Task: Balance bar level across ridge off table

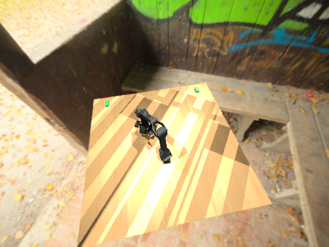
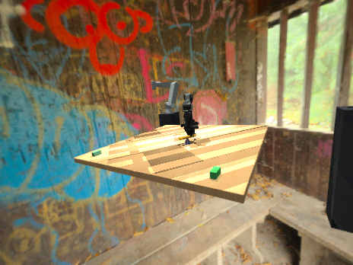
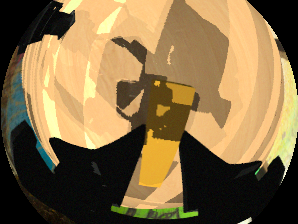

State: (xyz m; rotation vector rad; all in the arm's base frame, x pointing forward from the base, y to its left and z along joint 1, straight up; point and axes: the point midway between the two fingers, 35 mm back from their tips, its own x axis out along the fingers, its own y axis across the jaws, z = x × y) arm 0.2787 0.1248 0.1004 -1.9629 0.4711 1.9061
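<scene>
The yellow-orange bar (image 2: 182, 138) (image 3: 160, 162) is between my fingers and runs away from the wrist camera. My gripper (image 2: 189, 135) (image 3: 163, 131) is shut on it. In the exterior view the bar looks roughly level above the table. The ridge (image 2: 187, 142) is a small dark blue shape just under the bar and fingers. Whether bar and ridge touch is too small to tell. In the wrist view I cannot make out the ridge apart from the dark shadows. In the top view the arm mostly hides both.
One green block (image 1: 107, 103) (image 2: 215, 173) lies near a table corner. Another green block (image 1: 196, 89) (image 2: 96, 153) lies near a different corner. The wooden table (image 1: 117, 213) (image 2: 125, 167) carries striped shadows. A grey arm shape (image 2: 173, 95) stands behind my arm in the exterior view.
</scene>
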